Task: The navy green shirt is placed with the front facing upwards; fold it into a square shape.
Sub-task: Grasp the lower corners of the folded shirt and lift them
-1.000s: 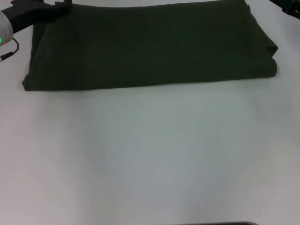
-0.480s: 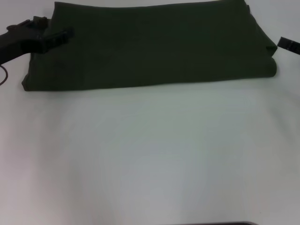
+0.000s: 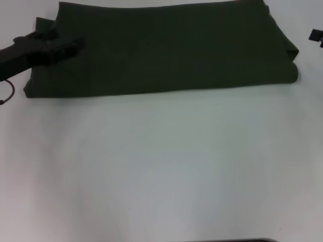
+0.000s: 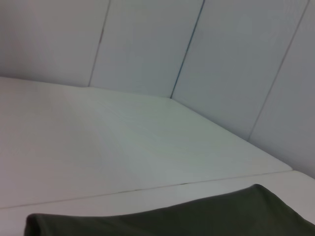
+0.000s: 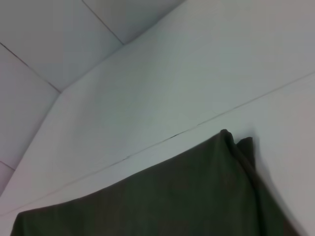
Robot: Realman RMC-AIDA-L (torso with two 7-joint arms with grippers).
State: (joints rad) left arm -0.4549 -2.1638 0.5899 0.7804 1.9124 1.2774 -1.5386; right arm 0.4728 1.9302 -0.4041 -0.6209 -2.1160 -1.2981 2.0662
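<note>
The navy green shirt [image 3: 171,48] lies folded into a long, wide band across the far part of the white table [image 3: 161,166], plain dark cloth facing up with no lettering showing. My left gripper [image 3: 68,44] reaches in from the left and hovers over or rests on the shirt's left end. Only a small black tip of my right gripper [image 3: 316,36] shows at the right edge, just beyond the shirt's right end and apart from it. One end of the shirt [image 4: 197,219] shows in the left wrist view, and a doubled corner of the shirt [image 5: 172,196] shows in the right wrist view.
White tabletop stretches from the shirt's near edge to the front of the head view. A thin cable [image 3: 6,91] hangs below my left arm. Pale panelled walls [image 4: 221,59] rise behind the table's far edge.
My left gripper came down from the far left corner and now sits farther right over the shirt's left end. The right gripper's tip drew back toward the right edge. The shirt stayed put.
</note>
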